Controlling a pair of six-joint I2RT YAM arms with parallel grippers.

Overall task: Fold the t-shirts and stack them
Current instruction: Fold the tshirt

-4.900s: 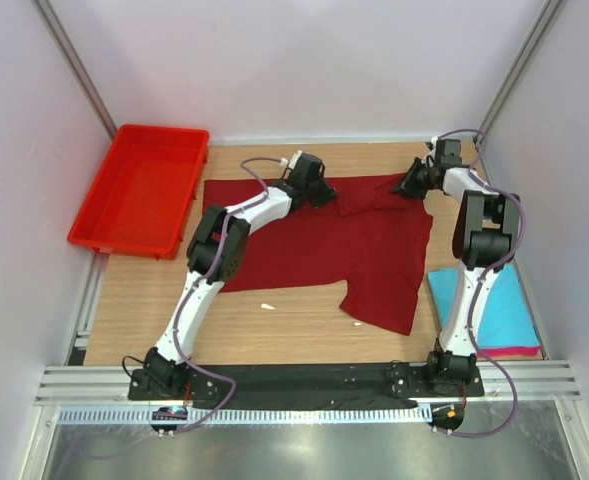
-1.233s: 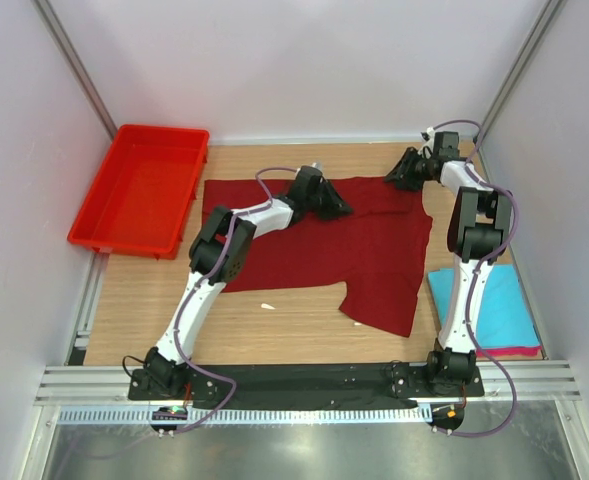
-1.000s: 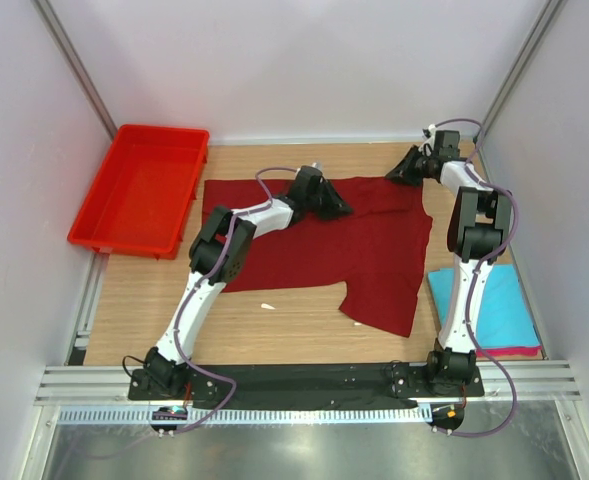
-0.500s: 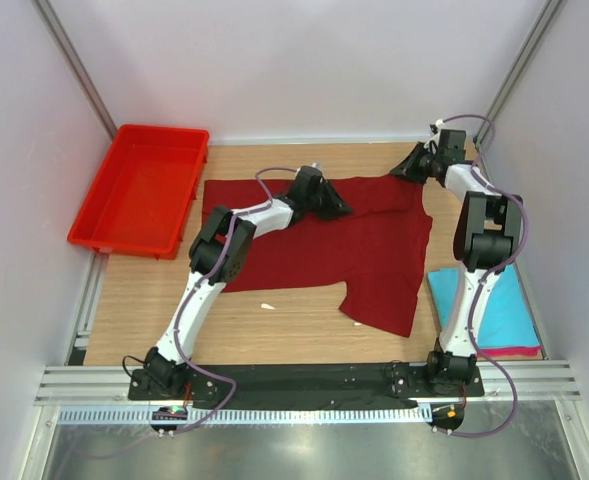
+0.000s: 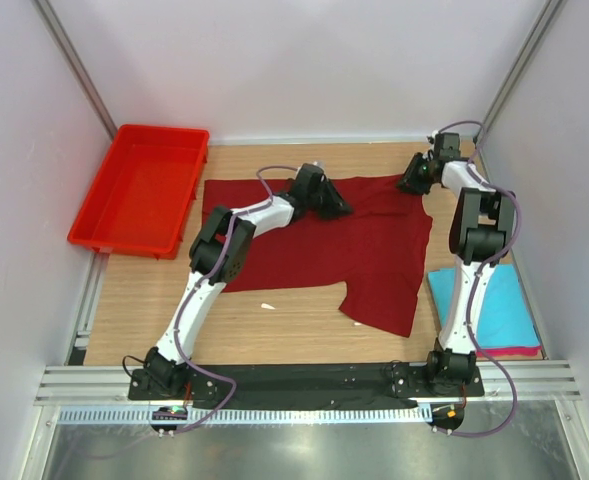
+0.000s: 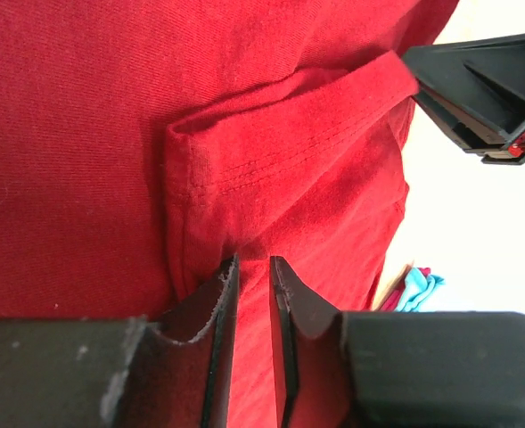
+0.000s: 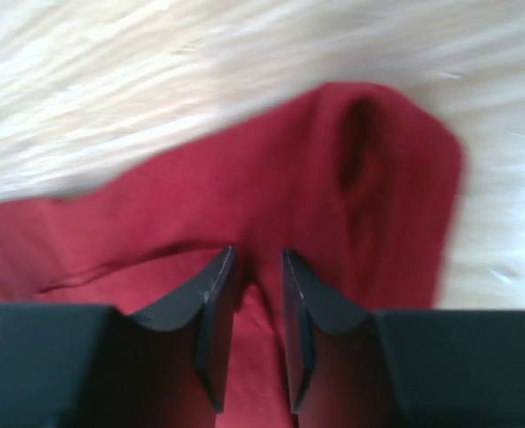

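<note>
A dark maroon t-shirt lies spread across the table, one sleeve hanging toward the near edge. My left gripper rests a little in from its far edge near the middle. In the left wrist view the left gripper is slightly open over the maroon cloth, and creases run into the jaws. At the shirt's far right corner my right gripper stands slightly open. In its wrist view the right gripper straddles a low ridge of maroon cloth. A folded turquoise t-shirt lies on a pink one at the near right.
A bright red plastic tray sits at the far left, partly off the wooden tabletop. A small white scrap lies just in front of the shirt. White walls close in on both sides.
The right gripper has come back down from the far edge onto the shirt's corner, and its jaws have parted. The left gripper has moved a little sideways, and the shirt's body has stayed in place.
</note>
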